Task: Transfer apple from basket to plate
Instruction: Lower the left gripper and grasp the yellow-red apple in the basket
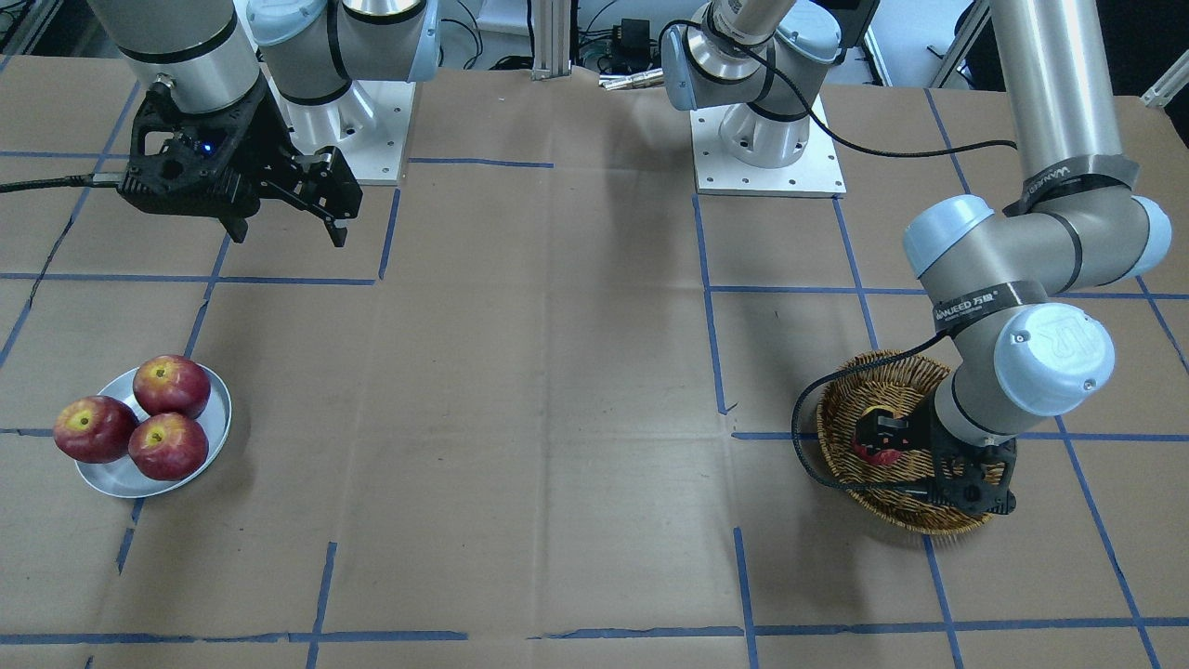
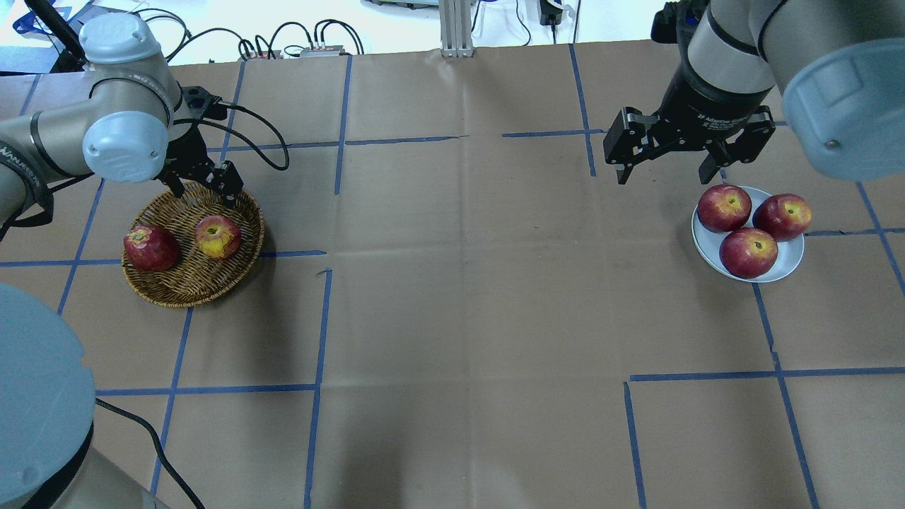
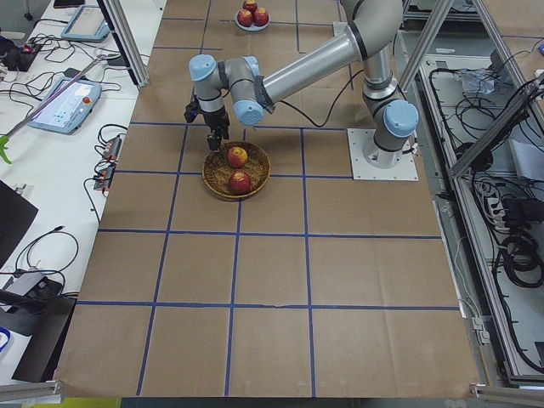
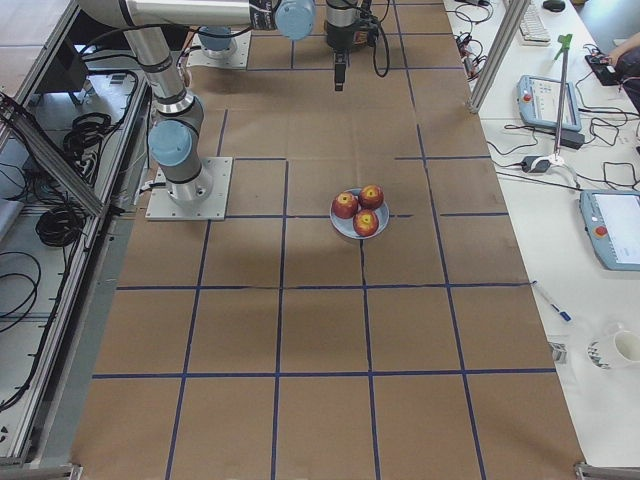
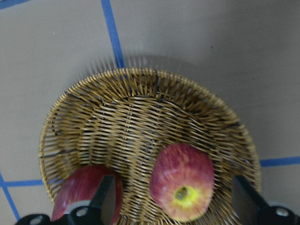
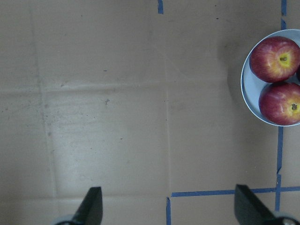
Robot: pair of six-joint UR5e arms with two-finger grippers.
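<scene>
Left gripper (image 2: 203,191), jaws apart, hung over the pale, streaky pinkish-red apple (image 5: 183,187), seemingly clear of it, in the round tan wicker basket (image 5: 140,108) near the bench's left end; right gripper (image 2: 664,170) hung with jaws spread.

We see silver-grey tube arms with pale blue joint caps — the left arm (image 1: 1008,260) wears black bands lettered in white. The left gripper (image 2: 205,196) and right gripper (image 2: 664,177) are black, the cable (image 1: 892,153) is black, and the base plate (image 1: 769,177) is white and dotted with screws.

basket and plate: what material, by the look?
The round tan-brown woven basket: wicker or similar plant fibre, matte; interlaced strands and a bristly rim show. The round shallow silver-grey plate: probably metal, smooth with a sheen; coated plastic not excluded.
</scene>
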